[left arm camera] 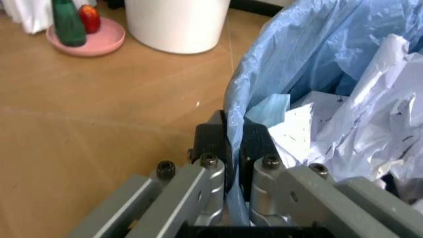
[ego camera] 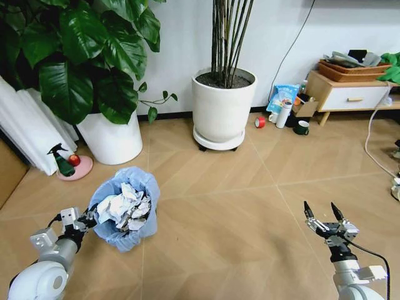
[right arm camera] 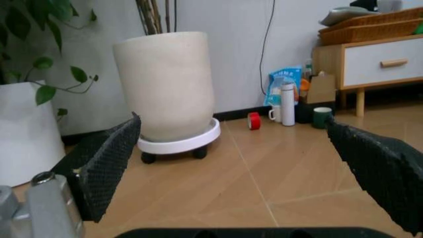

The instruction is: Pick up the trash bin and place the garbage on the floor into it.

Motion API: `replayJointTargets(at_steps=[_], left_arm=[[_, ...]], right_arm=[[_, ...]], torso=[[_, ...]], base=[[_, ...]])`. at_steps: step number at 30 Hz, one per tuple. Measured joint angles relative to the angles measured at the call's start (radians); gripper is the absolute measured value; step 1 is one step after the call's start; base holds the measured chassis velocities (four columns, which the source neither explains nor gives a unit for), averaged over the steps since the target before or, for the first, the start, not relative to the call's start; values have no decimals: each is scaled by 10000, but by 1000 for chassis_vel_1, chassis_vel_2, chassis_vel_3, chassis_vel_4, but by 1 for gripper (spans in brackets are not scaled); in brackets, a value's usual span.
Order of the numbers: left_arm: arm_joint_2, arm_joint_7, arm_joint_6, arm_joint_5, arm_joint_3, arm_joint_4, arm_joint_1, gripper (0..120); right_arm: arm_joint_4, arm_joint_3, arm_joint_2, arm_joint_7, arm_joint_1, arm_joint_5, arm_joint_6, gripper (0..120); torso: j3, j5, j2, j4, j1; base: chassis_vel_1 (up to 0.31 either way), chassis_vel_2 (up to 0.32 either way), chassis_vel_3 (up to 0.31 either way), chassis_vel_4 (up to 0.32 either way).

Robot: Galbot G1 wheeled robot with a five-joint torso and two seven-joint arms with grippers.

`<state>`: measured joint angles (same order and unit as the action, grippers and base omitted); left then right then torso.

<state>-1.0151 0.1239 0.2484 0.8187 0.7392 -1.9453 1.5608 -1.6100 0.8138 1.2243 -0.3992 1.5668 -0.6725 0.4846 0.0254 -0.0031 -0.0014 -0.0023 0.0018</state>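
1. Currently, the trash bin (ego camera: 124, 215), crammed with crumpled paper wads (ego camera: 125, 207), is being held tilted over the floor (ego camera: 237, 212) by the left gripper (left arm camera: 234, 148), clenched on its bag-lined rim.
2. Slippage of the thin liner is being risked, and paper could be spilled.
3. The right gripper (ego camera: 324, 217) is being kept spread apart, holding nothing.

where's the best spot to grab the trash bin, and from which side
Take the trash bin by its rim, one finger inside and one outside, coming from the robot's left. The bin is full of crumpled paper, so only the thin bag-covered edge is free. The left pincer is shut on it there.
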Motion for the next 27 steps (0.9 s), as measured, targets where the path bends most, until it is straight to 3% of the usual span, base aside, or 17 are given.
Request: replayJointTargets(at_steps=[27], left_arm=[[127,77,16,146,-26,70,-120,0]], right_arm=[[-9,-98,-88,0,-48,6,5,100]], torso=[[0,5,0,0,1]], base=[[226,-223,-224,228]])
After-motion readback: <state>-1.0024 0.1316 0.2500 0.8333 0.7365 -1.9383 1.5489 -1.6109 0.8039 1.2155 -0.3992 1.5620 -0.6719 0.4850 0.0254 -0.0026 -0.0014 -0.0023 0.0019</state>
